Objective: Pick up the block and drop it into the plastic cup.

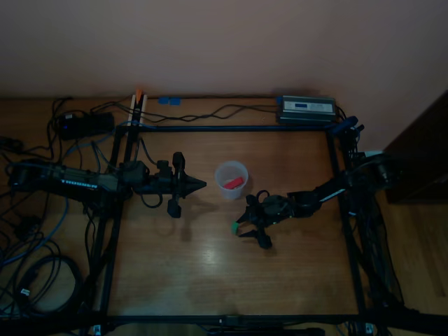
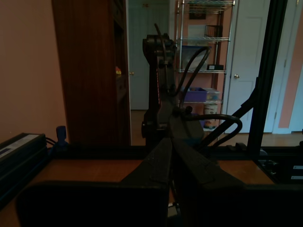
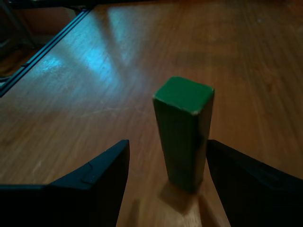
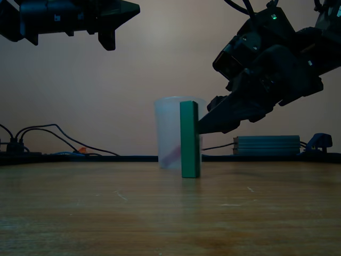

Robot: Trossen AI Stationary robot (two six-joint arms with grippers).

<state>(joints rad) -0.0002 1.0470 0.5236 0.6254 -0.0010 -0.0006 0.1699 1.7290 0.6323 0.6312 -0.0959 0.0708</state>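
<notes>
Upright green block (image 3: 184, 132) is just ahead of wide-open right gripper (image 3: 165, 165), untouched. Plastic cup (image 1: 232, 180) sits at block's 12 o'clock. Left gripper (image 1: 198, 184) closed, empty.

The green block (image 3: 183, 132) is a tall oblong standing upright on end on the wooden table, just beyond the spread fingers of the right gripper (image 3: 163, 182). The translucent plastic cup (image 1: 232, 180) stands upright near that gripper, beyond the block, with a red piece lying inside.
</notes>
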